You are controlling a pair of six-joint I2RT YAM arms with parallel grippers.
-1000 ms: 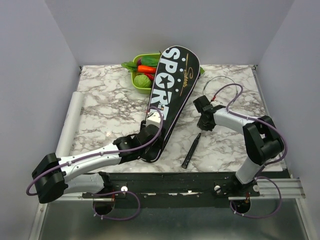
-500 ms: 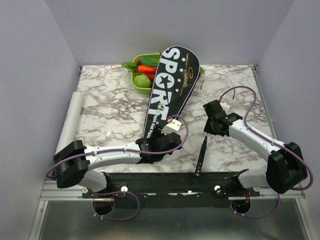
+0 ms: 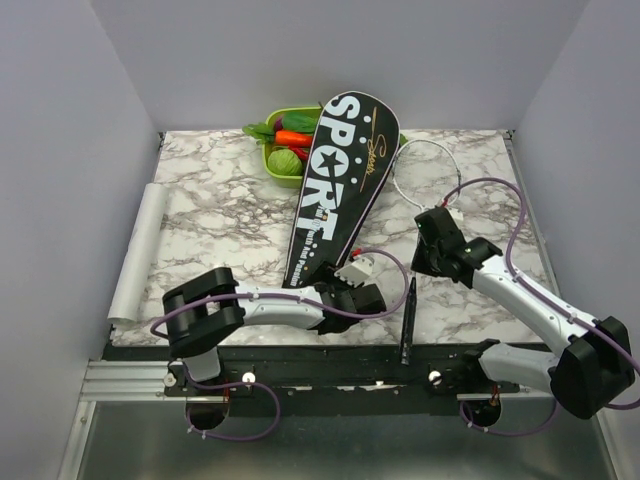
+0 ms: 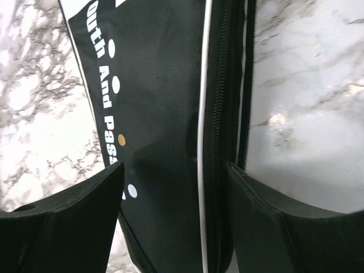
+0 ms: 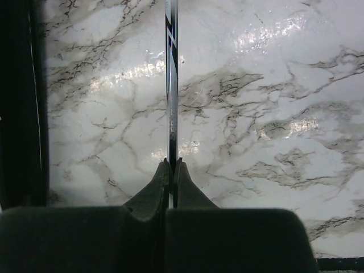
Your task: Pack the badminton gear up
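The long black bag [image 3: 340, 170] lettered "SPORT" lies on the marble, its wide end resting over the green tray. In the left wrist view its narrow end [image 4: 165, 114] with the zipper lies between my left gripper's [image 4: 173, 190] open fingers [image 4: 68, 222]. From above, that gripper [image 3: 335, 290] sits at the bag's near tip. A silver racket lies right of the bag, with its hoop [image 3: 425, 170] far and its black handle [image 3: 407, 320] near. My right gripper [image 3: 435, 252] is shut on the racket's thin shaft [image 5: 171, 85], pinched at the fingertips [image 5: 172, 166].
A green tray [image 3: 272, 160] of toy vegetables stands at the back, partly under the bag. A white roll [image 3: 140, 250] lies along the table's left edge. Grey walls close in both sides. The black rail [image 3: 330, 365] runs along the near edge.
My right arm has drawn the racket toward the near edge, and its hoop now shows beside the bag. My left gripper has come down at the bag's near tip and opened wider.
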